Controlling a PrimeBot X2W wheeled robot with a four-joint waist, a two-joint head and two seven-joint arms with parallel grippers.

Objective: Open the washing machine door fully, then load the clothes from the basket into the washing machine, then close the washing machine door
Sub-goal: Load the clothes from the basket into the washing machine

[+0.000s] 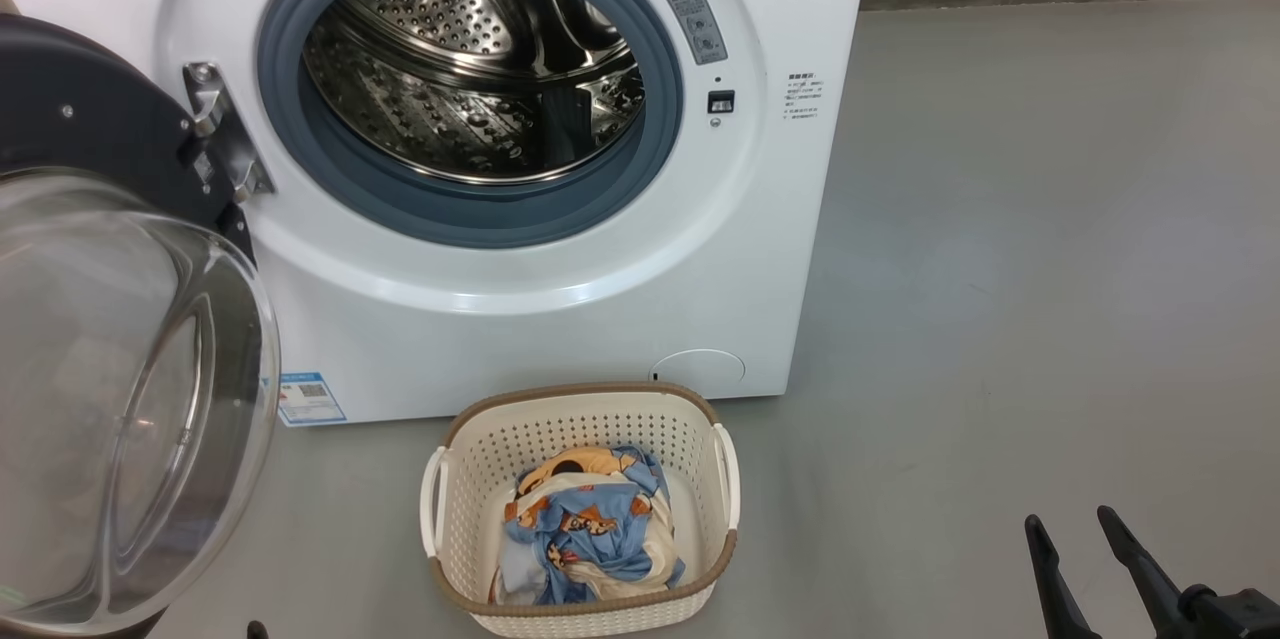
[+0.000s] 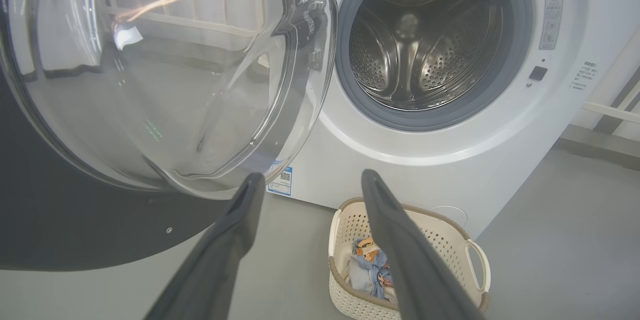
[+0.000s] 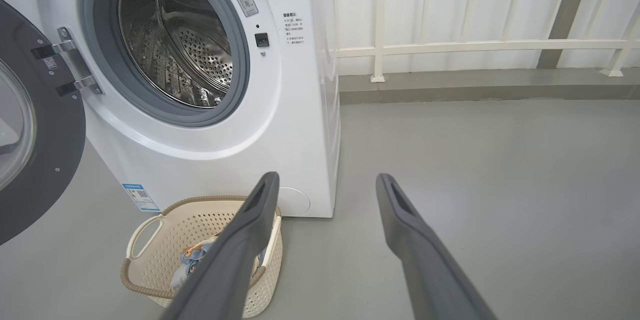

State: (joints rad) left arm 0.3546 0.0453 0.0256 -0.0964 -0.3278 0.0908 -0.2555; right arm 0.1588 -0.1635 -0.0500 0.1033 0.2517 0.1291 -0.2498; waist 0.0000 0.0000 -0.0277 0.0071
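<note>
We are starting the loading step: the washing machine door (image 1: 90, 99) is standing fully open.
Our left end effector (image 2: 312, 176) and right end effector (image 1: 1068, 516) are gaping wide, empty; the clothes (image 1: 585, 529) are lying in the basket (image 1: 580, 389), left of the right one, likely calling for a downward reach and pinch.

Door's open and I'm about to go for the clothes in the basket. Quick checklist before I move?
1. The washing machine door stands clear of the drum mouth: ok.
2. The door is at its full stop: cannot tell.
3. Nothing blocks the drum opening: ok.
4. The clothes lie in the basket, in front of the washing machine: ok.
5. The left gripper is open and holds nothing: ok.
6. The right gripper is open and holds nothing: ok.
</note>
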